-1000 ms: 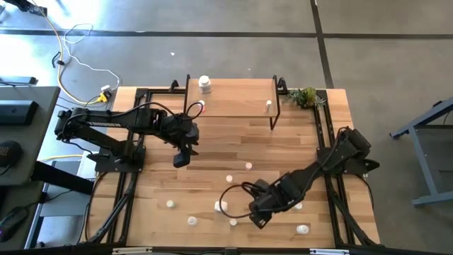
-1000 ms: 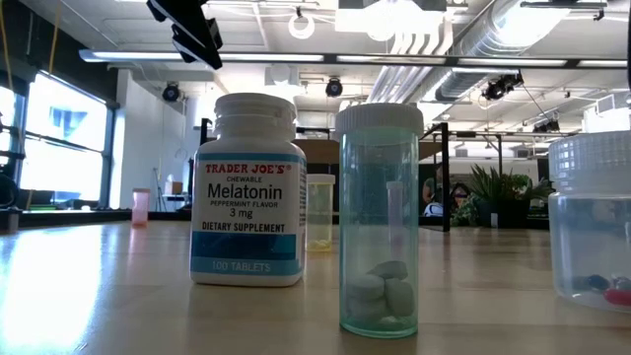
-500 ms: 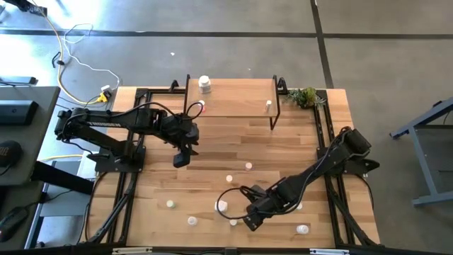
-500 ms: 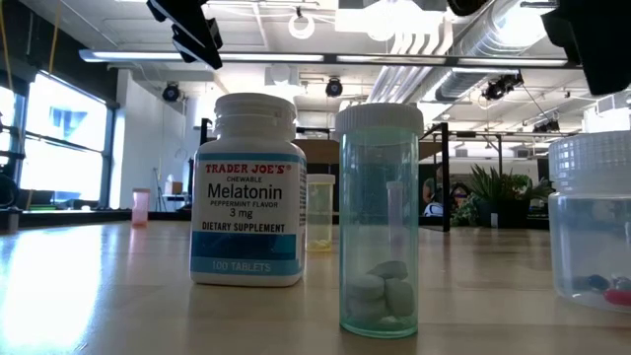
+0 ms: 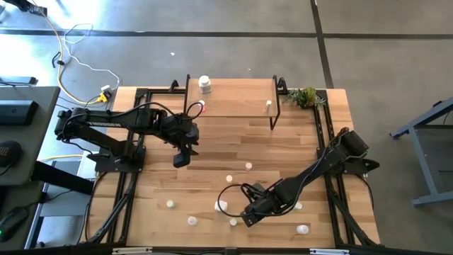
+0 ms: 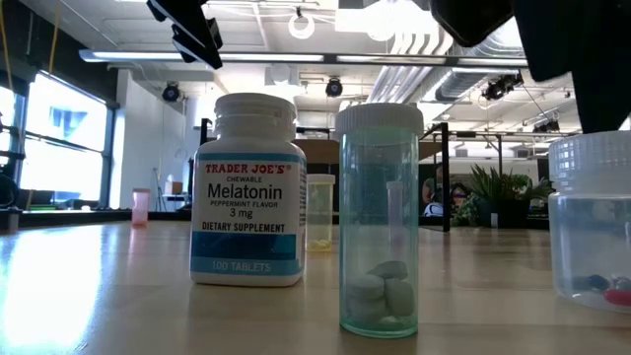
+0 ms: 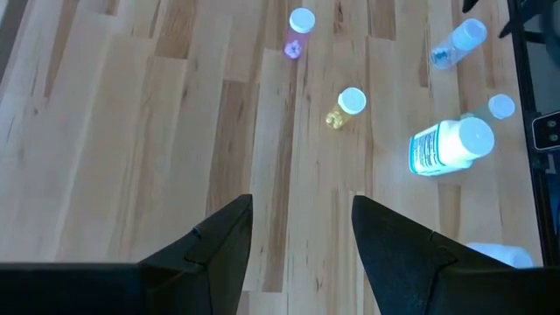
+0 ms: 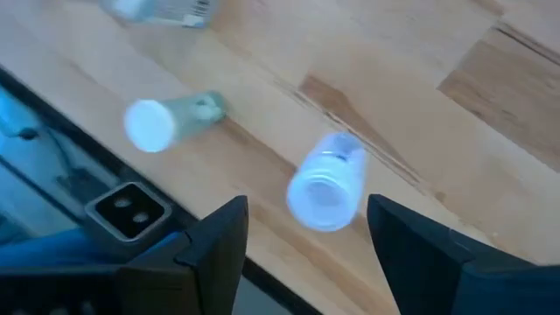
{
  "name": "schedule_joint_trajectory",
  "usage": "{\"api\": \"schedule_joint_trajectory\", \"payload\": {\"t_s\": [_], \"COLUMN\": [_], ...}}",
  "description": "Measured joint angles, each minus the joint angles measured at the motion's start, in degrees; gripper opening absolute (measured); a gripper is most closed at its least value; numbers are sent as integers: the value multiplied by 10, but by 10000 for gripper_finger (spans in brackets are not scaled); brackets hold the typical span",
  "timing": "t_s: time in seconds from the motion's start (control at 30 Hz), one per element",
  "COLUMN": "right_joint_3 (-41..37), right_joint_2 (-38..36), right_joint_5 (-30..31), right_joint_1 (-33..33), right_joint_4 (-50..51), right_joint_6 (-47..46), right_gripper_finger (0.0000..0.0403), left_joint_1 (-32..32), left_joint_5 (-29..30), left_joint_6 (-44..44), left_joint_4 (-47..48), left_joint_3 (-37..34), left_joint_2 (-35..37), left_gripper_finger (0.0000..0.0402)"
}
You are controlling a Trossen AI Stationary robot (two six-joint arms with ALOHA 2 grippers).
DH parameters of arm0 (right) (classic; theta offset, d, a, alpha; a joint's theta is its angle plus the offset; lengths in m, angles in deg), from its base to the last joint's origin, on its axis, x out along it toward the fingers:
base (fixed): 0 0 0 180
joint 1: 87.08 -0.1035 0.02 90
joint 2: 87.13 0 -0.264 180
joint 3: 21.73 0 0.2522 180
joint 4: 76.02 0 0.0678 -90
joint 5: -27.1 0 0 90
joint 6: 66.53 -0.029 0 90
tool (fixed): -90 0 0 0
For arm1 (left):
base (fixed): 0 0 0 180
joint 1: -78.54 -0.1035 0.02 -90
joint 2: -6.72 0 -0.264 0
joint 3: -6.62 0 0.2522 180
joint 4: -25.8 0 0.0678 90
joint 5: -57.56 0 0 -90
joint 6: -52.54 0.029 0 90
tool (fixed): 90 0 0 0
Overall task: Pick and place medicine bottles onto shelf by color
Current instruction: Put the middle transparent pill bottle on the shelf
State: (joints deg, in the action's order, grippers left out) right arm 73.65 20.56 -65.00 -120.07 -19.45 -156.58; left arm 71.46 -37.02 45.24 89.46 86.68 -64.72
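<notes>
wood tabletop (image 5: 233,149) carries scattered medicine bottles. right gripper (image 5: 248,219), jaws open and empty, hovers over a clear blue-tinted bottle (image 8: 325,183) near the front edge. centre the fingers around its body, descend vertically, then close evenly to avoid tipping it. left gripper (image 5: 181,160) waits open mid-table. shelf (image 5: 230,98) stands at the far edge.

The plank-patterned light-wood tabletop (image 5: 212,152) carries, at its far edge, a low light-wood shelf on thin black legs (image 5: 233,106), with a white bottle (image 5: 204,84) and a tiny one (image 5: 268,105) on it. A small green plant (image 5: 306,96) sits just beside the shelf. Small white-capped medicine bottles (image 5: 228,179) stand scattered over the near half, among them a white melatonin bottle (image 6: 248,189) and a translucent green vial (image 6: 380,219).
</notes>
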Motion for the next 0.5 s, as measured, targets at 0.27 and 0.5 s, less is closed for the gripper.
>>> {"api": "schedule_joint_trajectory", "payload": {"t_s": [0.27, 0.5], "right_joint_3": [0, 0], "right_joint_2": [30, 45], "right_joint_5": [-1, -1], "right_joint_1": [0, 0], "right_joint_4": [0, 8], "right_joint_6": [-2, -14], "right_gripper_finger": [225, 218], "left_joint_1": [0, 0], "left_joint_5": [0, 0], "left_joint_6": [0, -1], "left_joint_4": [2, 2], "left_joint_3": [0, 0], "left_joint_2": [0, 0], "left_gripper_finger": [186, 186]}}
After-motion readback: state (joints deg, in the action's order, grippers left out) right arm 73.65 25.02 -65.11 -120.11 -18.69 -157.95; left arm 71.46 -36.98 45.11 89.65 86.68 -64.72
